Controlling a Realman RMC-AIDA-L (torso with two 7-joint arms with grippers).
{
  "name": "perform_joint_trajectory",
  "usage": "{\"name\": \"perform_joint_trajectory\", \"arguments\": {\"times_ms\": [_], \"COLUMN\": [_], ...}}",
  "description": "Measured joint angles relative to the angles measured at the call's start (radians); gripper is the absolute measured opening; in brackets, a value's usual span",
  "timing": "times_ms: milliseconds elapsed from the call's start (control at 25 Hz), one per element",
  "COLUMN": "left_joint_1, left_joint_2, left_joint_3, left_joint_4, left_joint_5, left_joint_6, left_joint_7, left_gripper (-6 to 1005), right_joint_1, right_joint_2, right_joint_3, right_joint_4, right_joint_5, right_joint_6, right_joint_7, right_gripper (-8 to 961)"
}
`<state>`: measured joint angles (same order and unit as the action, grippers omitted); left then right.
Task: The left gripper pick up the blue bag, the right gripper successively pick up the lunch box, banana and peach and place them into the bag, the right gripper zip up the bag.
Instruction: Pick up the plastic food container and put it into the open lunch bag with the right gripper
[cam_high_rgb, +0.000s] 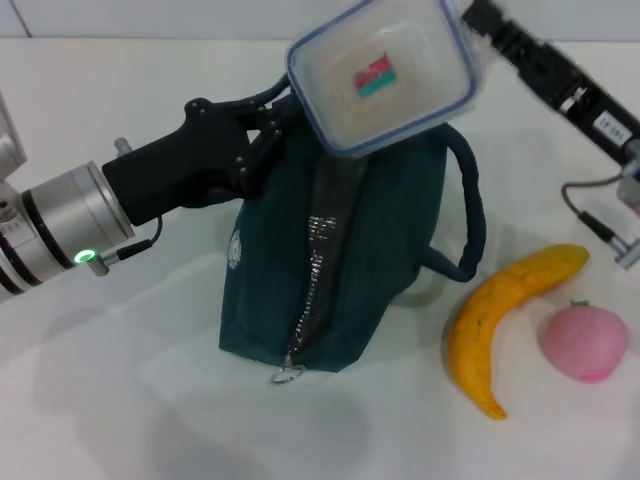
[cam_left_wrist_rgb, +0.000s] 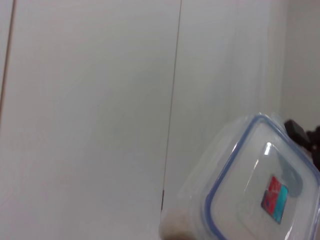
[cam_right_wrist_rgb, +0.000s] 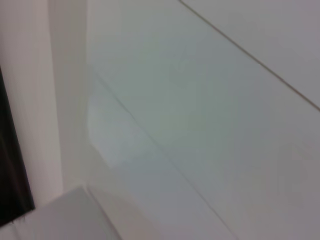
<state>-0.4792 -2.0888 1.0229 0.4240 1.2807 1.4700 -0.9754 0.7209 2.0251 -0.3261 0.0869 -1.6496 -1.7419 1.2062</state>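
Observation:
The dark blue bag (cam_high_rgb: 350, 260) stands on the white table with its zip (cam_high_rgb: 318, 270) open down the front. My left gripper (cam_high_rgb: 258, 135) is shut on the bag's upper left edge and holds it up. My right gripper (cam_high_rgb: 468, 22) is shut on the clear lunch box (cam_high_rgb: 385, 72), which has a blue-rimmed lid and a red and teal label. It holds the box tilted in the air, just above the bag's top. The box also shows in the left wrist view (cam_left_wrist_rgb: 260, 185). The yellow banana (cam_high_rgb: 500, 310) and pink peach (cam_high_rgb: 585, 340) lie on the table to the right of the bag.
The bag's dark strap (cam_high_rgb: 472, 210) loops out on its right side toward the banana. The white table (cam_high_rgb: 120, 400) stretches in front and to the left. The right wrist view shows only pale surfaces.

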Motion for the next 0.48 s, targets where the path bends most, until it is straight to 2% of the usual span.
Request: {"name": "perform_joint_trajectory", "arguments": {"times_ms": [200, 480], "left_joint_1": [-0.005, -0.004], "left_joint_2": [-0.001, 0.0], "left_joint_3": [0.006, 0.001], "left_joint_4": [-0.001, -0.001], "left_joint_5": [-0.003, -0.003], "left_joint_6": [0.003, 0.0], "left_joint_7": [0.001, 0.001], "left_gripper": [42, 42], "right_joint_1": [-0.006, -0.034], "right_joint_2": [0.001, -0.001], "right_joint_3": [-0.11, -0.144], "right_joint_4": [-0.023, -0.056], "right_joint_5": [-0.012, -0.011], "right_joint_6": [0.02, 0.026], "right_joint_7": [0.003, 0.007], "right_gripper": [151, 158]}}
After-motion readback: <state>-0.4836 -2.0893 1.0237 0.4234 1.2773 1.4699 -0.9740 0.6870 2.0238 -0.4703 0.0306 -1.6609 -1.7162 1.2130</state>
